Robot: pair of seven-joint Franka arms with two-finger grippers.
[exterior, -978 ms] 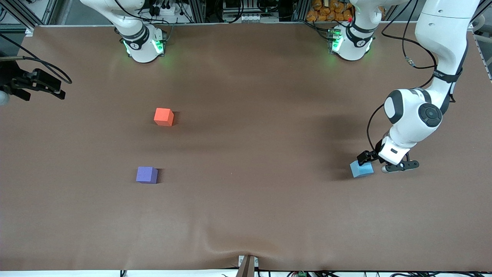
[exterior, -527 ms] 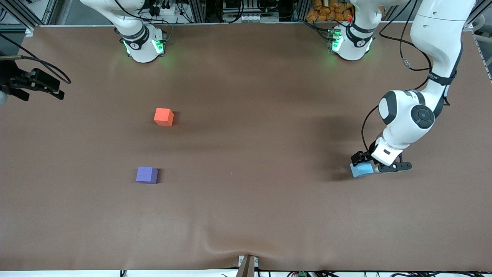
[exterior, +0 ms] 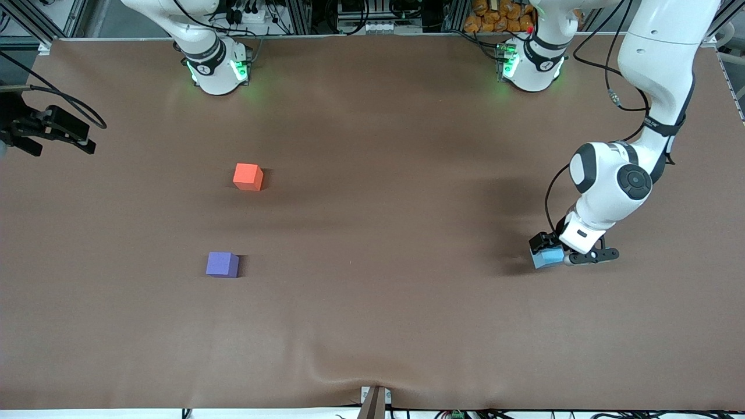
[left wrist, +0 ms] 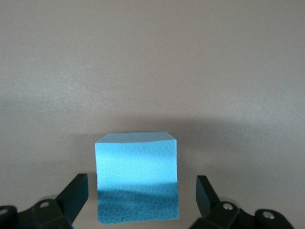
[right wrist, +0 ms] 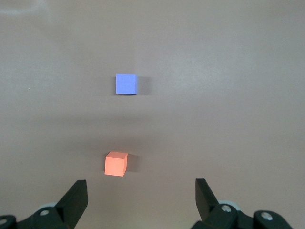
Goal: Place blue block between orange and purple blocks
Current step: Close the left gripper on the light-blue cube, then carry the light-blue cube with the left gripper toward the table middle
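Brown table (exterior: 372, 326): left gripper (exterior: 550, 253), jaws apart, straddles blue block (exterior: 547, 258) near the left arm's edge. Next: close. Right gripper (exterior: 35, 131) waits, jaws apart.

My worktop (exterior: 372, 326) wears a brown cloth, puckered into a ridge at the edge nearest the front camera. There a small metal bracket (exterior: 375, 401) sits against that same edge.
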